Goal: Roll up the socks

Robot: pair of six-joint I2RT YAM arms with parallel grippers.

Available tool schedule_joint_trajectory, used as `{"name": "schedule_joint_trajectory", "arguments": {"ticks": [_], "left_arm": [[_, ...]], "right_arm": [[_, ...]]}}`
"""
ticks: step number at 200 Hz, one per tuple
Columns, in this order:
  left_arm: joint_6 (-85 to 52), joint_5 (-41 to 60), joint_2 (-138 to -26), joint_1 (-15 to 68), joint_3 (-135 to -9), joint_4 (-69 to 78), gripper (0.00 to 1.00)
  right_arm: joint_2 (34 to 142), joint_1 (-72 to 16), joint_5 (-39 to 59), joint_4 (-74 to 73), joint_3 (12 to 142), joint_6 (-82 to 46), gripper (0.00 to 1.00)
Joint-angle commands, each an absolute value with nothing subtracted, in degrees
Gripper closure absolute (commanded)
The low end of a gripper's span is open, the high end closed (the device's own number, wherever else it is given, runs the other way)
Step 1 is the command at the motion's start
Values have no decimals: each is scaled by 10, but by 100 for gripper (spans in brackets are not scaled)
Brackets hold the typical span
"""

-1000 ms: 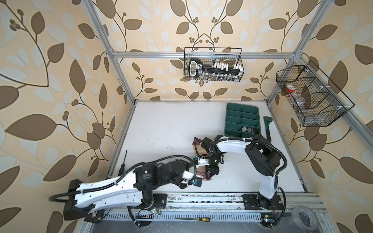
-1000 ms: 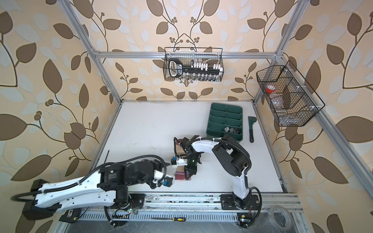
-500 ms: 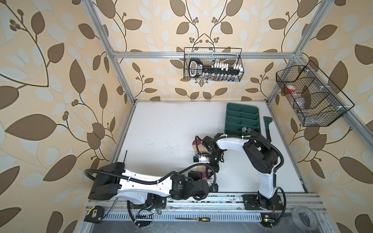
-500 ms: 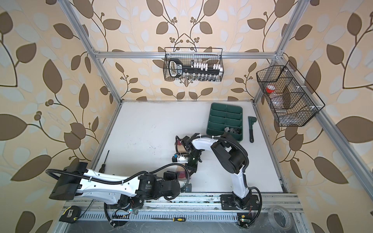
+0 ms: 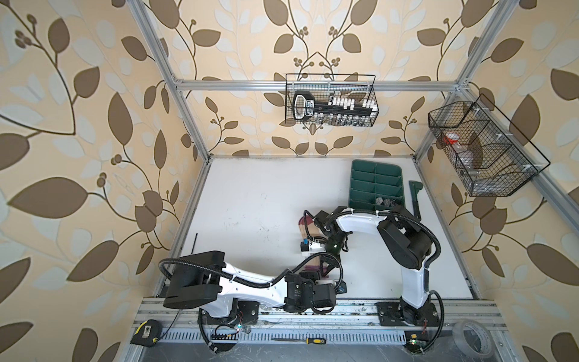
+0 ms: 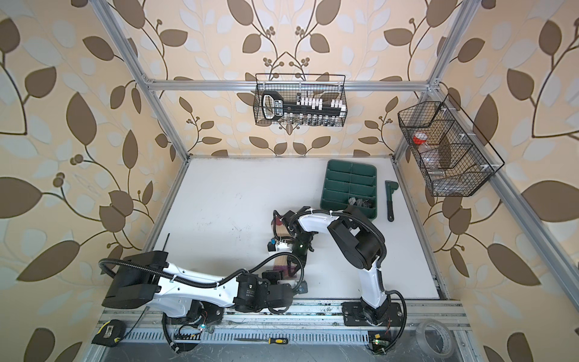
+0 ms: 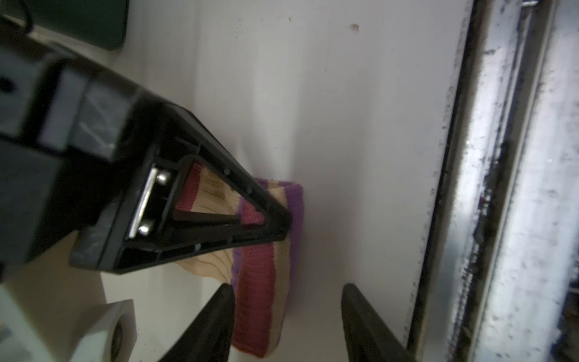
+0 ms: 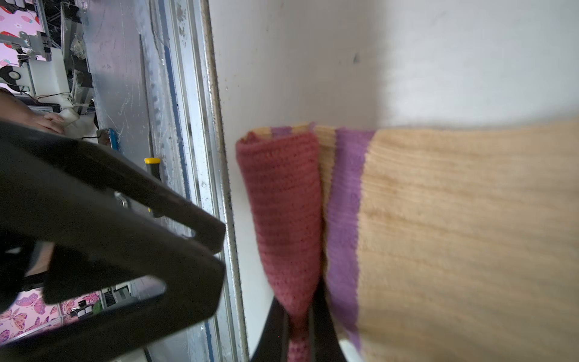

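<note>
A beige knitted sock (image 8: 454,235) with a maroon cuff and purple stripes is laid on the white tabletop (image 5: 250,203), near its front edge. The folded maroon cuff is pinched between the closed jaws of the right gripper (image 8: 297,341). The left gripper (image 7: 286,301) is released, its fingers (image 7: 219,316) set apart on either side of the cuff end.
</note>
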State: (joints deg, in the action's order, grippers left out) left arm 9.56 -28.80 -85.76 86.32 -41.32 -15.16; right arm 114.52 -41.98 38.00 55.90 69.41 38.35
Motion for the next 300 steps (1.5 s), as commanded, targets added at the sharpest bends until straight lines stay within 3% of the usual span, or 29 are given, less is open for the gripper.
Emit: {"name": "schedule_joint_trajectory", "arguments": {"ticks": [1,52,91,143,183,199,231,260,265,267,269,300], "left_arm": [[62,-300,-862,867,-410,-126,50],[61,-316,-906,865,-427,-122,62],[43,-310,-919,841,-420,-102,62],[46,-303,-944,824,-414,-79,79],[51,-290,-961,817,-419,-78,100],[53,-274,-963,813,-423,-84,100],[56,-221,-958,806,-428,-100,100],[57,-184,-952,805,-427,-108,100],[57,-179,-951,805,-426,-106,100],[58,-178,-951,805,-425,-106,100],[58,-178,-951,805,-425,-106,100],[66,-166,-957,805,-428,-107,100]], "right_arm": [[1146,-416,393,568,705,390,100],[1141,-412,399,573,705,396,100],[1131,-408,405,578,703,403,100],[1125,-407,405,580,704,403,100],[1120,-406,406,581,704,403,100],[1117,-406,403,578,702,400,100],[1090,-405,372,544,682,388,56],[1049,-395,336,503,660,378,29],[1038,-392,327,494,656,373,19],[1033,-389,324,490,655,370,6],[1029,-387,322,486,653,369,1],[920,-327,292,417,625,329,0]]}}
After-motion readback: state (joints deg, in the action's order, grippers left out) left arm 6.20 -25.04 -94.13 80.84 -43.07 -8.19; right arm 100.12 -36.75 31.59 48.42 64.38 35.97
